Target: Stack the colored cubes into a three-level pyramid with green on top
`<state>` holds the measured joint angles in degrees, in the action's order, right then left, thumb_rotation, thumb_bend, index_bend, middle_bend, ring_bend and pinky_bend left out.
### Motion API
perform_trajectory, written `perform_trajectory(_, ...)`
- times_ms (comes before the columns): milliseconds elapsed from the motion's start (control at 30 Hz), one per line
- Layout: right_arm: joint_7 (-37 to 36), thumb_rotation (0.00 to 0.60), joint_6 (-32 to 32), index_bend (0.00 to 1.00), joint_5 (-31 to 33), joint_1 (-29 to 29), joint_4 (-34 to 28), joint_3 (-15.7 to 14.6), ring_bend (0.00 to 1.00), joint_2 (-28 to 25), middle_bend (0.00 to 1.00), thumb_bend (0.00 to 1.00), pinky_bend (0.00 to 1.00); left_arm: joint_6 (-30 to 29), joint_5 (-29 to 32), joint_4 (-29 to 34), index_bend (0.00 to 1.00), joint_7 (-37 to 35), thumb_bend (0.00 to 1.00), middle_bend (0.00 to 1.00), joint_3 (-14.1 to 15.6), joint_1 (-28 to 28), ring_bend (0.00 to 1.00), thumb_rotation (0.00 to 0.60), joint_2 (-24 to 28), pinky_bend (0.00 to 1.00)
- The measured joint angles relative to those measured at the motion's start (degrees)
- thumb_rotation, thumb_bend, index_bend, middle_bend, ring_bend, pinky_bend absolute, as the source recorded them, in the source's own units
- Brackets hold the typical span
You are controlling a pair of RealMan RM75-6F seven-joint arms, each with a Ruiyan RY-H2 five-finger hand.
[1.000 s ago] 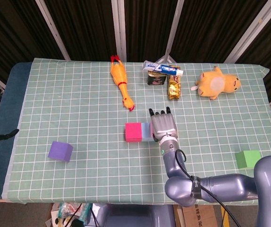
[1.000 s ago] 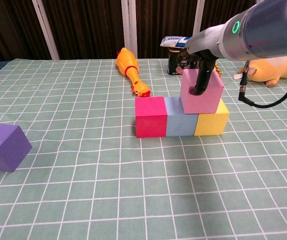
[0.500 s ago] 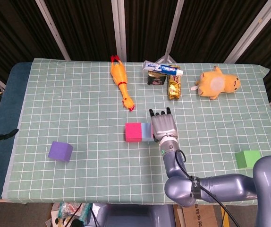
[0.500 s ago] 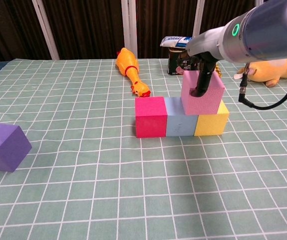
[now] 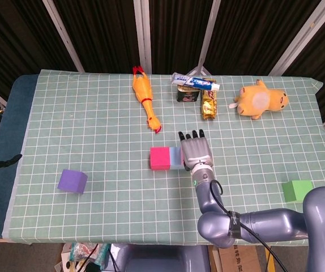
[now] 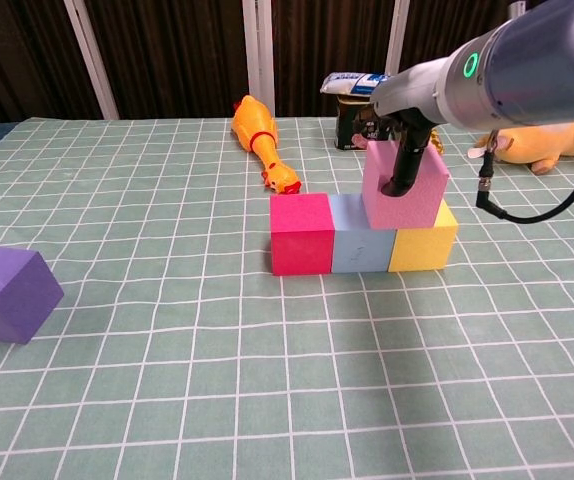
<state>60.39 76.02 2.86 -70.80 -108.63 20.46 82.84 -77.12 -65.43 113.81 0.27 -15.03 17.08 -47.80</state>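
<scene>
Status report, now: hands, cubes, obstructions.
Right hand holds pink cube over light-blue cube and yellow cube. Left hand off the table at far left. Green cube and purple cube loose. Nothing blocking.

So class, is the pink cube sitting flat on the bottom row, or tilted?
Flat. In the chest view the pink cube sits flat, its lower edge level over the blue cube and yellow cube, with the right hand gripping it.

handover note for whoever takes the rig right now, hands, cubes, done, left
Right hand grips the pink cube, on the light blue cube and yellow cube. Left hand off the table at far left.
Done: bottom row of magenta cube, light blue, yellow.
Left: release pink, put the purple cube beside it on level two, then top with the green cube, now near the right edge.
</scene>
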Motion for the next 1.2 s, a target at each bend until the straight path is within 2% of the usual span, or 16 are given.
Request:
perform_trajectory(400,0.29,0.600,0.22,0.00,0.33,0.25,-1.09,-0.18,0.00,-0.69,0.00,0.41,0.00,0.29,0.12,0.09,0.00,-0.31,0.10,0.01,0.00,0.01,0.00,0.600,0.17,0.05)
perform_trajectory(800,-0.61,0.600,1.81,0.00,-0.79,0.93,-6.12,0.06,0.00,-2.47,0.00,0.41,0.00,-0.01,-0.01,0.03,0.00,-0.31,0.10,0.01,-0.04,-0.09,0.00,0.600,0.31,0.05)
perform_trajectory(1000,-2.73,0.600,3.74,0.00,-5.80,2.89,-11.15,-0.70,0.00,-5.46,0.00,0.41,0.00,-0.15,0.06,-0.12,0.00,0.02,0.10,0.01,0.05,-0.14,0.00,0.600,0.15,0.05)
perform_trajectory(1200,-6.20,0.600,6.90,0.00,-15.45,7.25,-15.02,-4.00,0.00,-9.37,0.00,0.41,0.00,-0.47,-0.02,-0.01,0.00,0.41,0.10,0.01,0.10,-0.17,0.00,0.600,-0.14,0.05)
